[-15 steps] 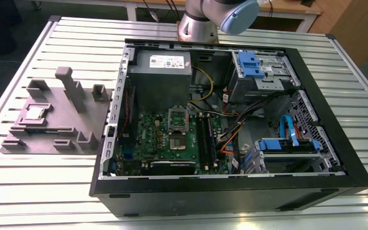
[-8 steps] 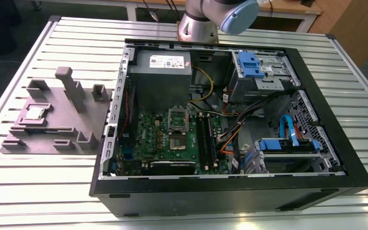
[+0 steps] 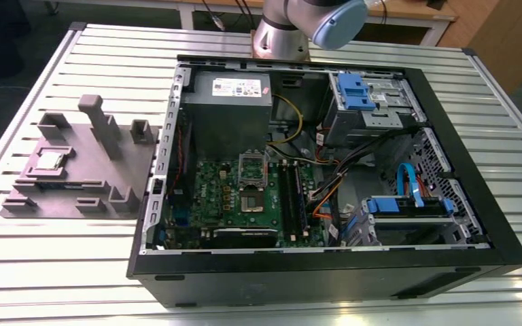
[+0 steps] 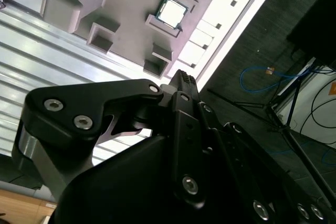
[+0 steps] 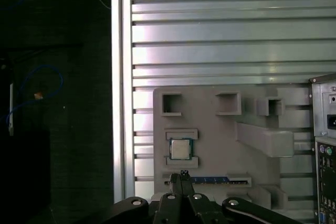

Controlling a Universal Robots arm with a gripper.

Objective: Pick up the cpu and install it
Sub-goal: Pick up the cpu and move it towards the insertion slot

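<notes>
— Where is the cpu?

— The cpu (image 3: 51,160) lies flat, silver top up, in a recess of the grey tray (image 3: 89,183) on the slatted worktop (image 3: 334,41). In the exterior view, that tray sits at 9 o'clock from the open computer case (image 3: 478,224).

— And your jaws?

— My jaws are closed, tips together, gripping nothing. In both wrist views the cpu (image 5: 180,149) lies beyond my tips, apart from them. The socket (image 3: 253,183) on the green board is well apart from it.
</notes>
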